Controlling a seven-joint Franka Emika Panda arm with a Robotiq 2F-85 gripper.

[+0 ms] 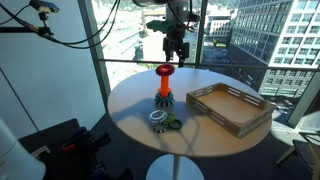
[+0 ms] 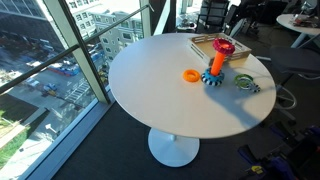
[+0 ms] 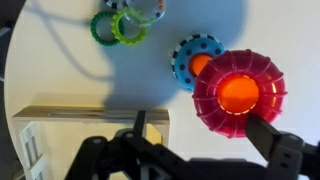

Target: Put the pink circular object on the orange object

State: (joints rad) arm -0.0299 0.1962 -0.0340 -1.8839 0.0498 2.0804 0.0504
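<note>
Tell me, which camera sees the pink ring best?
The wrist view: it looks down on the pink ring, big, with the orange peg showing through its hole. In both exterior views the pink ring is just a small blob atop the peg.

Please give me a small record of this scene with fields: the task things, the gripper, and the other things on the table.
ring: small pink ribbed ring, sitting at the top of the peg
peg: upright orange cylindrical peg, standing on the table
gripper: gripper above the ring, open, holding nothing
others: wooden tray; white toothed ring; green ring; flat orange ring
surface: round white table
</note>
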